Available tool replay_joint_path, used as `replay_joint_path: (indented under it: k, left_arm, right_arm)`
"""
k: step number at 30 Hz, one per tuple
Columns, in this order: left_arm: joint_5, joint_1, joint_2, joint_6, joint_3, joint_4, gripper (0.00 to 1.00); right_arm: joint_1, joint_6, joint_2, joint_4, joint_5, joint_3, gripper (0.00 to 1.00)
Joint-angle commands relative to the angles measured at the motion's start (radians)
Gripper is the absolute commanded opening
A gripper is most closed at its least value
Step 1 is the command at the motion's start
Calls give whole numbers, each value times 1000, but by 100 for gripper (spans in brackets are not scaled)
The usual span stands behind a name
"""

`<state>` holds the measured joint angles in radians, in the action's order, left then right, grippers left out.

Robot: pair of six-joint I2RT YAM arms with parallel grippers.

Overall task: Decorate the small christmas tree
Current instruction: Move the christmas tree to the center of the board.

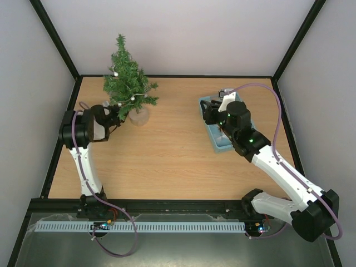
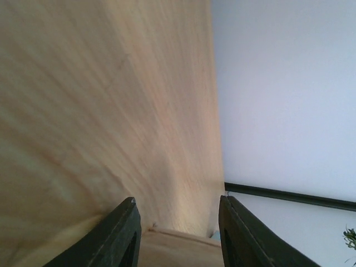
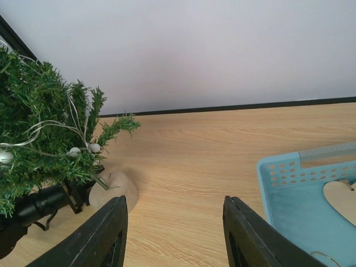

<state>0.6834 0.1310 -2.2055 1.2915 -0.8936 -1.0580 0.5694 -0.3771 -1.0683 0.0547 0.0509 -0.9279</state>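
Observation:
The small christmas tree (image 1: 128, 78) stands at the back left on a round wooden base (image 1: 139, 115), with a string of white beads (image 3: 83, 149) on its branches. It also shows in the right wrist view (image 3: 39, 128). My left gripper (image 1: 118, 115) is open and empty, right beside the tree's lowest branches and base; in its own view (image 2: 178, 233) table, wall and the tree's wooden base lie between the fingers. My right gripper (image 1: 206, 114) is open and empty at the left rim of a blue tray (image 1: 221, 143), pointing toward the tree (image 3: 175, 233).
The blue perforated tray (image 3: 289, 183) at the right holds a flat wooden heart ornament (image 3: 340, 200). White walls with black frame bars close in the table at the back and sides. Bare wooden tabletop (image 1: 172, 144) lies between tree and tray.

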Motion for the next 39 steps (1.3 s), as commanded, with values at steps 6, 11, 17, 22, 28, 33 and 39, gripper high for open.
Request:
replay_joint_path:
  k: [6, 11, 17, 22, 28, 33, 39]
  left_arm:
    - [58, -79, -84, -28, -111, 18, 39]
    - [65, -107, -76, 9, -58, -44, 39]
    - [58, -129, -42, 63, 62, -156, 38]
    - [58, -157, -25, 89, 125, -220, 38]
    - [55, -214, -21, 99, 154, -244, 38]
    - [57, -254, -3, 130, 195, -285, 38]
    - [34, -230, 70, 177, 289, -356, 36]
  right_arm:
    - [1, 26, 32, -8, -13, 20, 46]
    - [1, 29, 34, -18, -12, 30, 46]
    - [1, 29, 40, -21, -1, 42, 46]
    - [1, 27, 59, -19, 0, 60, 46]
    - [2, 26, 83, -5, -4, 72, 46]
    - [1, 31, 97, 14, -18, 75, 46]
    - [1, 23, 98, 39, -27, 76, 46]
